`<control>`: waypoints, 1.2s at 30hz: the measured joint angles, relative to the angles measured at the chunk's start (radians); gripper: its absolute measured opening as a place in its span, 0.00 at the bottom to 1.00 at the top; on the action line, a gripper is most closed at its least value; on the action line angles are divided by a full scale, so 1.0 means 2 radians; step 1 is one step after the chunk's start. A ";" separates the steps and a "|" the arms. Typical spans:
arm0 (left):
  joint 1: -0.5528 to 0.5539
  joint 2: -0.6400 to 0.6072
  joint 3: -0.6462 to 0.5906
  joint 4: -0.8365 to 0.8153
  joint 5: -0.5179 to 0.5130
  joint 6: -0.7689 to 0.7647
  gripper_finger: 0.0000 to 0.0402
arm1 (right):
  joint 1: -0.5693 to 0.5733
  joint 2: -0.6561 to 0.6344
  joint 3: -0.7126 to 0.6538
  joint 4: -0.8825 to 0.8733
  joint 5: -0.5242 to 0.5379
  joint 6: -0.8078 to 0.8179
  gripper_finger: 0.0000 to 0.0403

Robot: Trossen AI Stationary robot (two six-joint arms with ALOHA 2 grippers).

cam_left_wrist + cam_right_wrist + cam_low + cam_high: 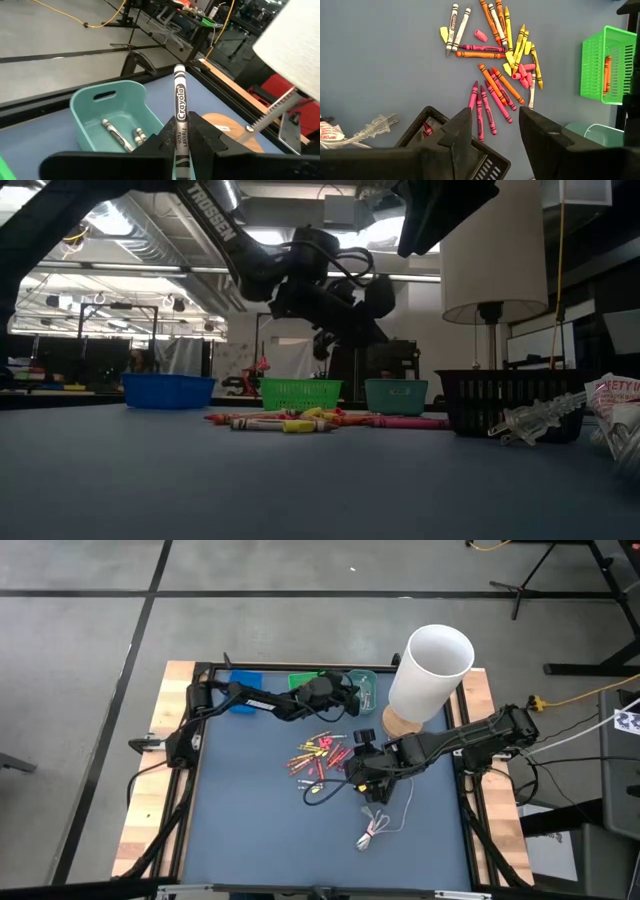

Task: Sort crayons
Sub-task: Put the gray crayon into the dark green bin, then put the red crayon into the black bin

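My left gripper (350, 692) hovers over the teal tray (85, 107) at the table's far side, shut on a grey-white crayon (180, 100). The tray holds a few grey-white crayons (117, 135). Many loose crayons (500, 60) in pink, red, orange, yellow and white lie flat on the blue mat at the table's middle. My right gripper (492, 132) is open and empty above a black basket (445, 150), just right of the pile. My left gripper pinches the crayon's lower half (181, 131) between its two fingers (207, 142). The crayon runs along the fingers and sticks out past their ends, its tip (179, 70) pointing away. It is lifted clear, above the teal tray's right rim.
A green tray (602, 65) with orange crayons and a blue tray (245, 690) stand left of the teal one. A lamp with a white shade (430, 670) stands at the far right. A white cable with a plug (375, 830) lies toward the near edge.
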 joint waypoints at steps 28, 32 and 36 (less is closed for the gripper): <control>-0.001 -0.144 -0.019 -0.372 0.142 0.208 0.22 | 0.000 0.000 0.000 -0.004 -0.004 0.007 0.41; -0.034 -0.211 -0.099 -0.341 0.139 0.211 0.22 | 0.000 0.000 0.000 -0.002 -0.004 -0.002 0.41; -0.070 -0.294 -0.205 -0.294 0.139 0.211 0.22 | -0.007 0.000 0.000 0.007 -0.010 -0.010 0.41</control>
